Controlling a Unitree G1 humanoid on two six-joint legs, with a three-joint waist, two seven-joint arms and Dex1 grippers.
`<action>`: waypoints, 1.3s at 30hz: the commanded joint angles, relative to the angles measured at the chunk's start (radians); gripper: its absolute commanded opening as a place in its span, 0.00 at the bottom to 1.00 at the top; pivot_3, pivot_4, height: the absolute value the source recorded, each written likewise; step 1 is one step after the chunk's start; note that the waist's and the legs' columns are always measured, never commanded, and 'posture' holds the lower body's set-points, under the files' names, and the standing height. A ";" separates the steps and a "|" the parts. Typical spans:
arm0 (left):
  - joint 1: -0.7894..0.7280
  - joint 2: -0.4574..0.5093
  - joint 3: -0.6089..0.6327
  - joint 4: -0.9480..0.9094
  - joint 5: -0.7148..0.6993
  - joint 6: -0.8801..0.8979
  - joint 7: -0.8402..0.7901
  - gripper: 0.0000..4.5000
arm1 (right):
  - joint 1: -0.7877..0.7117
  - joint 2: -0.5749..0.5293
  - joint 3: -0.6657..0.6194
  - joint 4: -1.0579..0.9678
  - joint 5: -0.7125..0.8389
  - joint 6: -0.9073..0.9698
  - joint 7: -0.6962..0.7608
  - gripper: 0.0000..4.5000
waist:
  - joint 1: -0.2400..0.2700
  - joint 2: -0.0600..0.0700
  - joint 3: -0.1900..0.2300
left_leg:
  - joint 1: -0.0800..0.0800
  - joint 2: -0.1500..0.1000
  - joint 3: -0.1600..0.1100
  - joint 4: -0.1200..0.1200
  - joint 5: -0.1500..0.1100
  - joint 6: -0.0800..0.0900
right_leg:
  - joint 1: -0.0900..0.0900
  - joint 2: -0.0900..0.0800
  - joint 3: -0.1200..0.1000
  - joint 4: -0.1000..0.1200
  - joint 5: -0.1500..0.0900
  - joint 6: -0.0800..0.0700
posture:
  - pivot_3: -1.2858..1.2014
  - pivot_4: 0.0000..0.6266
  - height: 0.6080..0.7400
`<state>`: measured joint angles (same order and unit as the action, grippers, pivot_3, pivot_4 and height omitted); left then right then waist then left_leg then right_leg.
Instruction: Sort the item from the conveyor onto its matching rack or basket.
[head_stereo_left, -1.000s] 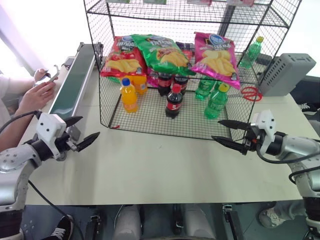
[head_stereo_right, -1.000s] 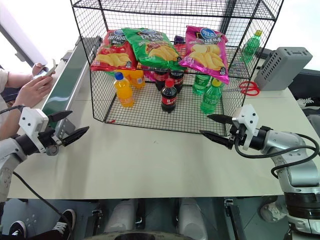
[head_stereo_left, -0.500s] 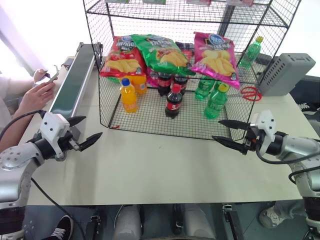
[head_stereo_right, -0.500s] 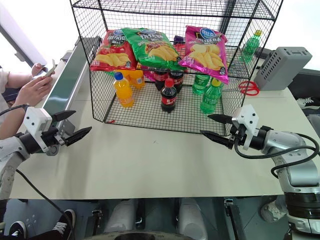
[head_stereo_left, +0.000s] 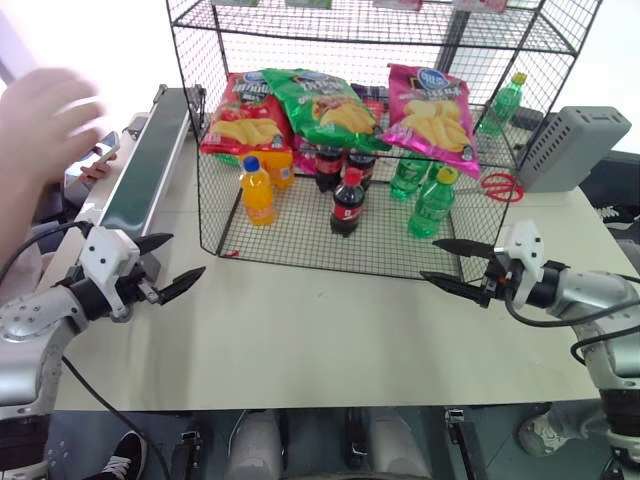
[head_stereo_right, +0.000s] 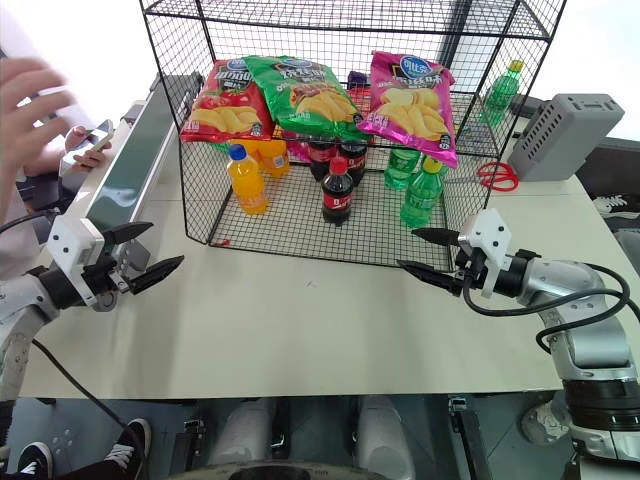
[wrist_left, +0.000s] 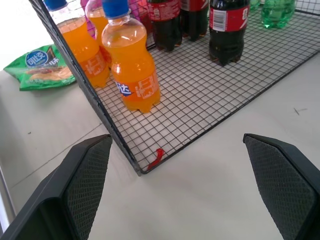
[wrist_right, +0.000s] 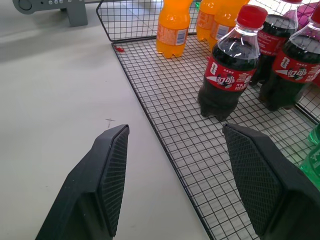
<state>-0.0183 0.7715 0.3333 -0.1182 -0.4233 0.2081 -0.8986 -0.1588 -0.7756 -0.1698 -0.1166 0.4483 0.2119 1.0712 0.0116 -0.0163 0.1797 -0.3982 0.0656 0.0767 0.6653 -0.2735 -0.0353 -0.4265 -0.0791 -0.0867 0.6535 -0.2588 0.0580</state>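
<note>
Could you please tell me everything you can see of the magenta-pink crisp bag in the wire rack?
The glossy magenta-pink crisp bag carries a blue oval logo near its top and a picture of yellow crisps across its middle. It looks like shiny plastic film, puffed and sealed. It rests tilted on a shelf of the black wire-grid rack, at the right end of the bag row, beside the green crisp bag and above the green bottles. Neither end effector touches it.

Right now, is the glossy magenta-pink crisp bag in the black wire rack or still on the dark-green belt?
In the rack. The magenta-pink crisp bag lies on the black wire rack's middle tier above the green bottles.
</note>
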 joint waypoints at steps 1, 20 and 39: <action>-0.012 0.001 0.012 -0.003 0.003 -0.018 0.006 1.00 | -0.017 0.003 -0.010 -0.002 0.001 -0.025 0.004 0.69 | 0.000 0.000 0.000 | 0.000 0.000 0.000 0.000 0.000 0.000 | 0.000 0.000 0.000 0.000 0.000 0.000 | 0.52 0.24 1.00; -0.045 -0.038 -0.009 -0.006 0.011 -0.035 0.029 1.00 | -0.095 -0.003 0.019 0.081 -0.043 -0.069 0.032 0.69 | -0.001 0.000 0.000 | 0.000 0.000 0.000 0.000 0.000 0.000 | 0.000 0.000 0.000 0.001 0.000 0.000 | 0.52 0.24 1.00; -0.065 -0.043 -0.027 0.018 0.026 -0.059 0.018 1.00 | -0.106 0.014 0.017 0.081 -0.040 -0.068 0.027 0.69 | 0.000 0.000 0.000 | 0.000 0.000 0.000 0.000 0.000 0.000 | 0.000 0.000 0.000 0.001 0.000 0.000 | 0.52 0.24 1.00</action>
<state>-0.0781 0.7147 0.2913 -0.0932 -0.4021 0.1786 -0.8734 -0.2484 -0.7639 -0.1393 -0.0171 0.3964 0.1580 1.1018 0.0113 -0.0163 0.1796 -0.3977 0.0655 0.0771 0.6654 -0.2735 -0.0354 -0.4265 -0.0793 -0.0867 0.6544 -0.2586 0.0581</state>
